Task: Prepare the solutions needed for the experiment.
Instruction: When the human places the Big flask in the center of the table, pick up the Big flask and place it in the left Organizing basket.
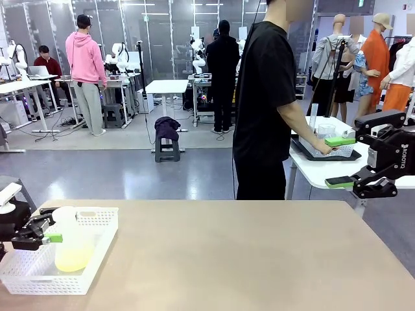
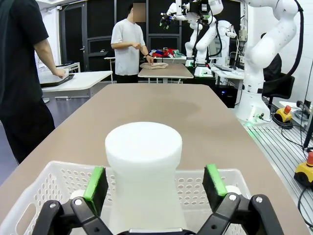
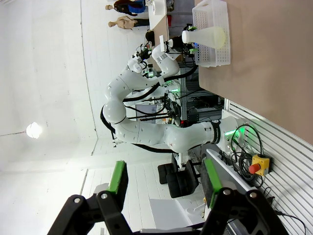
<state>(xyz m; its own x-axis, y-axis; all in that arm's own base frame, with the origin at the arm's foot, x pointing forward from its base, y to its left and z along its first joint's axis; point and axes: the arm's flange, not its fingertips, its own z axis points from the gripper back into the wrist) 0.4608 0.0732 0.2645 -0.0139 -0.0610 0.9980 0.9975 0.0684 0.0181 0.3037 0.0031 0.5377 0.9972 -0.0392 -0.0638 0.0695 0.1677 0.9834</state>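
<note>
Table [image 1: 246, 259]: spans the near foreground, between the two arms.
Basket [image 1: 97, 249]: on the table at its left end, near the front edge.
Flask [image 1: 72, 243]: upright inside the basket, toward its right half; the solutions [image 1: 72, 258] lie in its lower part.
Left gripper [image 2: 155, 182]: at the basket's left side, one finger on either side of the flask's neck, apart from it.
Right gripper [image 1: 340, 162]: off the table's far right corner, above floor level.
Person [image 1: 266, 103]: behind the table, right of centre, hand on a tray [image 1: 324, 154] on a side table further right.
</note>
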